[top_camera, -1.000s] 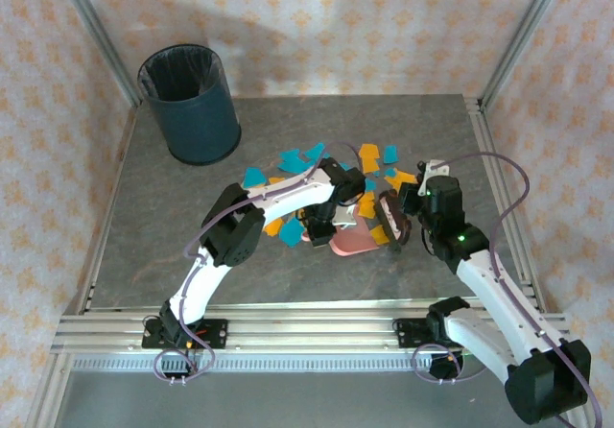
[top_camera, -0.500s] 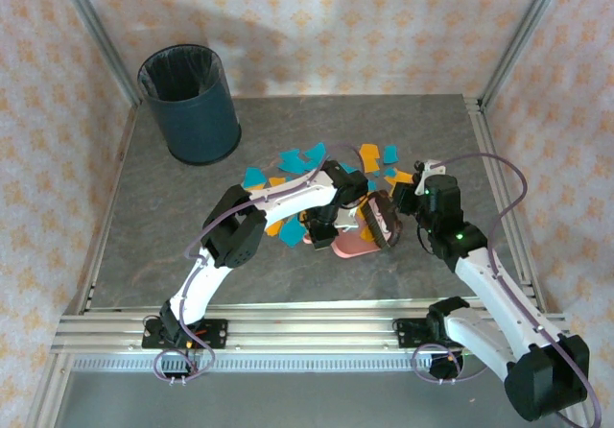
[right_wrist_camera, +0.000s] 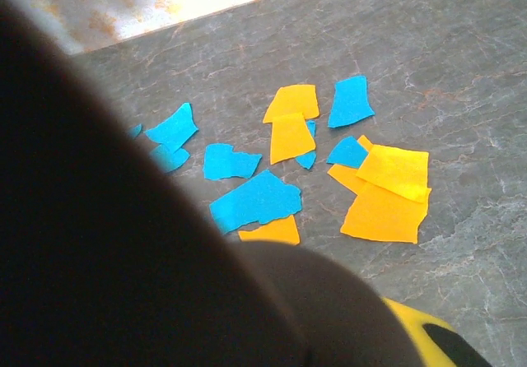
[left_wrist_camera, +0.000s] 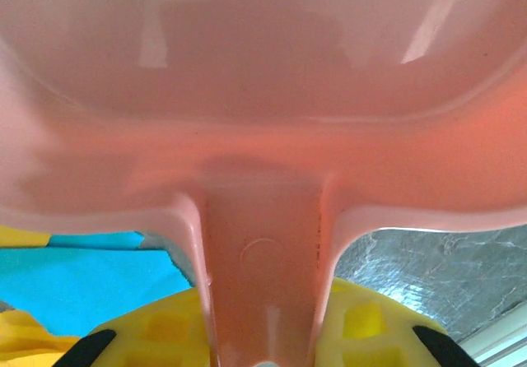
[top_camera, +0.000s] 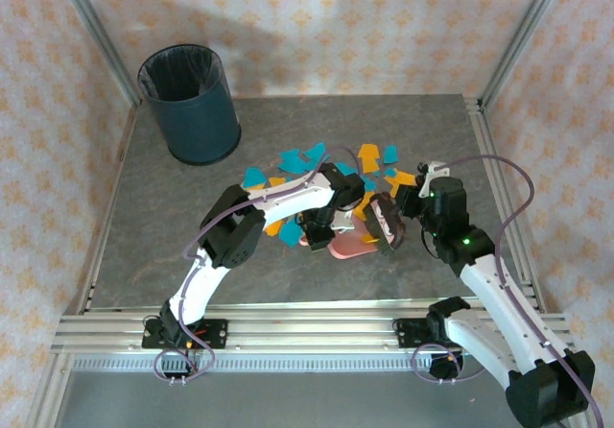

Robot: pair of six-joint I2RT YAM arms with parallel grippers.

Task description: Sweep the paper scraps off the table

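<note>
Currently, the left gripper [left_wrist_camera: 263,338] pinches the handle of the pink dustpan [left_wrist_camera: 263,71] between its yellow fingers [left_wrist_camera: 165,334]. The handle runs straight out ahead of the jaws and the pan widens just beyond them. A teal scrap lies beside the left-hand finger, under the pan's shoulder. The right gripper [top_camera: 403,207] is pressed together on a dark brush [top_camera: 384,222], whose head hangs just beside the open edge of the dustpan, between the two grippers. Compared with one second ago, the brush head stands closer to the pan, and the pan itself has barely shifted; this reads as a short inward stroke. Ahead of the right gripper, past the brush, most of the paper scraps [right_wrist_camera: 255,202] lie loose on the table [right_wrist_camera: 461,46], teal and orange, several overlapping. In judgement, the stroke has gathered few pieces, so the bulk of the task remains: the brush must reach out past the far scraps and draw them back to the pan. The dark blue bin [top_camera: 192,107] stands well apart, far beyond the left gripper.
</note>
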